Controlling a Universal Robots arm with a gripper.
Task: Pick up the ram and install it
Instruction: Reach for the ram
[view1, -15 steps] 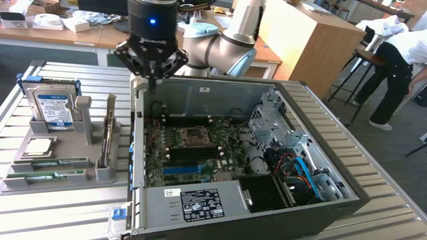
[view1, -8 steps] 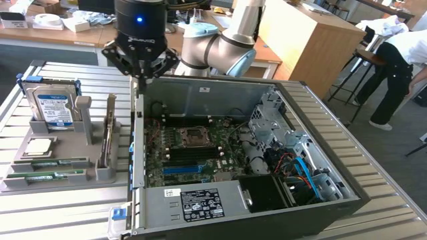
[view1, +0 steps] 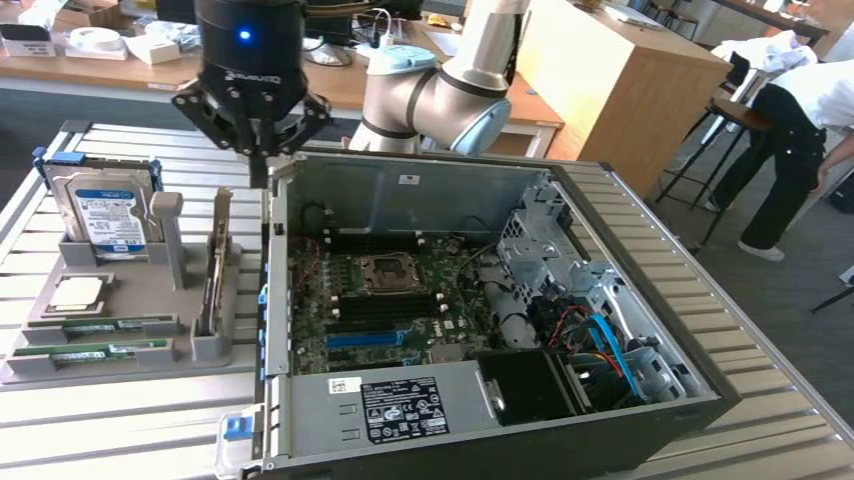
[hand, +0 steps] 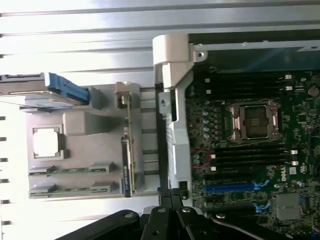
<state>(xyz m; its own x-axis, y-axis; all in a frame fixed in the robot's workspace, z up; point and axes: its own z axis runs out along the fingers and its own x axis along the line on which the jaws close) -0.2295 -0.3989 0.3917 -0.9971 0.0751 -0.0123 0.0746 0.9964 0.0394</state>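
Observation:
Two green ram sticks (view1: 104, 324) (view1: 91, 352) stand on edge in the front slots of a grey holder tray (view1: 127, 285), at the exterior view's left. In the wrist view the same sticks (hand: 70, 171) (hand: 70, 190) stand side by side. A third thin board (view1: 216, 262) (hand: 128, 150) stands on edge at the tray's side nearest the case. My gripper (view1: 256, 165) (hand: 170, 196) is shut and holds nothing. It hangs above the open computer case's wall (view1: 274, 250), beside the tray. The motherboard's black memory slots (view1: 380, 308) (hand: 250, 152) lie inside the case.
A hard drive (view1: 110, 215) stands upright at the tray's back, with a CPU chip (view1: 78, 292) in front of it. A blue slot strip (view1: 367, 340) (hand: 232, 187) sits on the motherboard. A person (view1: 787, 120) stands at the far right, and desks lie behind.

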